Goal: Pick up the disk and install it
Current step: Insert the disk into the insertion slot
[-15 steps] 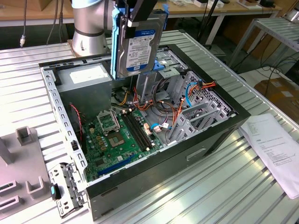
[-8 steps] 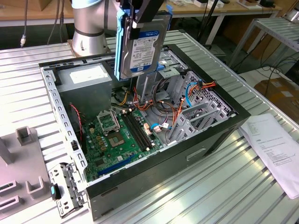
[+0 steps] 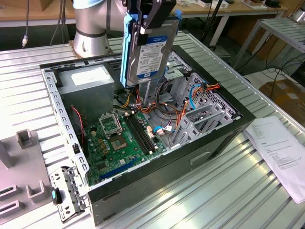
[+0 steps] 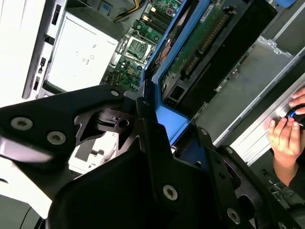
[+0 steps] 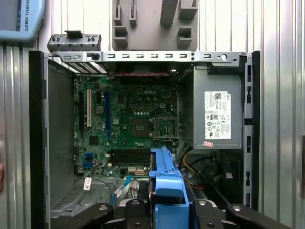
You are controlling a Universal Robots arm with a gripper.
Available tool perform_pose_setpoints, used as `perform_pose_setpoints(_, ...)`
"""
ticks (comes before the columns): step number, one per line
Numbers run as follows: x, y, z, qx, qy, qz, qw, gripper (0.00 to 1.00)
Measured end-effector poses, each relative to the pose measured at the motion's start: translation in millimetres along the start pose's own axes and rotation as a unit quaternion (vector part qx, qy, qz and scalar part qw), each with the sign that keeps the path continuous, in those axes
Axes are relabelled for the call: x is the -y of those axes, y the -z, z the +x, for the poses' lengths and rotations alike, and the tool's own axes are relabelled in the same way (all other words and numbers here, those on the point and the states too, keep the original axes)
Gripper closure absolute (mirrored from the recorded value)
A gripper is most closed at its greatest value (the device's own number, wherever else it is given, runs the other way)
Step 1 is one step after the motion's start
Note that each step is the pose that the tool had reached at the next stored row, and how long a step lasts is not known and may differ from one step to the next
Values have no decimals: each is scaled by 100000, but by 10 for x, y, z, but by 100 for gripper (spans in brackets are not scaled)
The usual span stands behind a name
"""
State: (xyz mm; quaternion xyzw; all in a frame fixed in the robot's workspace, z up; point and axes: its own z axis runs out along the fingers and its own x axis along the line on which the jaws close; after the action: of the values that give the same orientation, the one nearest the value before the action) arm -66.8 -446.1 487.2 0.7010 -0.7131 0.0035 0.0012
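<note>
We are at the carrying step: the claw (image 3: pixel 150 27) pinches the disk (image 3: pixel 151 59) by its upper end, and the disk hangs upright in its blue carrier above the open computer case (image 3: pixel 209 155), over its far part beside the power supply (image 3: pixel 88 78). Installing it, we judge, calls for squaring the carrier with the drive cage (image 3: pixel 202 102) while keeping off the cables (image 3: pixel 190 90). The case lies on a ribbed metal table (image 3: pixel 214 200), with a paper sheet (image 3: pixel 279 148) at the exterior view's right. A person's hand (image 4: pixel 286 136) is beside the case in the second wrist view. Workbenches (image 3: pixel 228 9) stand far behind.
</note>
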Motion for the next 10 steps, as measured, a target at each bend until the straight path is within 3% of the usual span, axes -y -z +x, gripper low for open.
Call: perform_pose_setpoints(10,28,-10,356,5,-1,1,100000,63)
